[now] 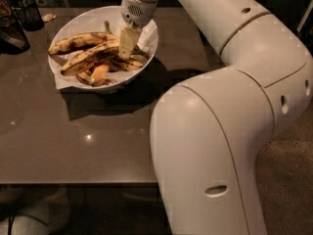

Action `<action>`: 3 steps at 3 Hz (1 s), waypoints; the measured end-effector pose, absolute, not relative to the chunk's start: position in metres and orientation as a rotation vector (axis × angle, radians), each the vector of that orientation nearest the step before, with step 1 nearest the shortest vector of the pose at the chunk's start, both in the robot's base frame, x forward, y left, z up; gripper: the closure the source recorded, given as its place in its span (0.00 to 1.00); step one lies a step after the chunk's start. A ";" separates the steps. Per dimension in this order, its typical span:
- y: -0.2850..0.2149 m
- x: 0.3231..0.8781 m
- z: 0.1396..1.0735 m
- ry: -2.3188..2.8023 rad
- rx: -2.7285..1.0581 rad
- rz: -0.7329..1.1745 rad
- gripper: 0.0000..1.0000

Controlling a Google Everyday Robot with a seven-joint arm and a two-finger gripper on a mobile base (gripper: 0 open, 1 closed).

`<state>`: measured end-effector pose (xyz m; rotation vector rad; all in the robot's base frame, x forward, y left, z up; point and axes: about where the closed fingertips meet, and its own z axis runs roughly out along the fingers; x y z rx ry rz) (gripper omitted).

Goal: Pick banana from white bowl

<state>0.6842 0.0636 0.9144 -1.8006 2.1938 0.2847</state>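
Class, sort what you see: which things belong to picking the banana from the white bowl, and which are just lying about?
Job: near banana; white bowl; pincer, down inside the bowl at the bananas' ends.
Lying about: far banana; orange piece; wire cup; table.

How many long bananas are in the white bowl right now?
2. The far banana lies across the back of the white bowl, the near banana alongside it; the claw sits at their right ends. More may be hidden under the short pieces.
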 end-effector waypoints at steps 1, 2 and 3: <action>0.066 0.676 0.934 2.144 -1.778 0.272 1.00; 0.066 0.665 0.951 2.119 -1.766 0.260 1.00; 0.066 0.665 0.951 2.118 -1.766 0.260 1.00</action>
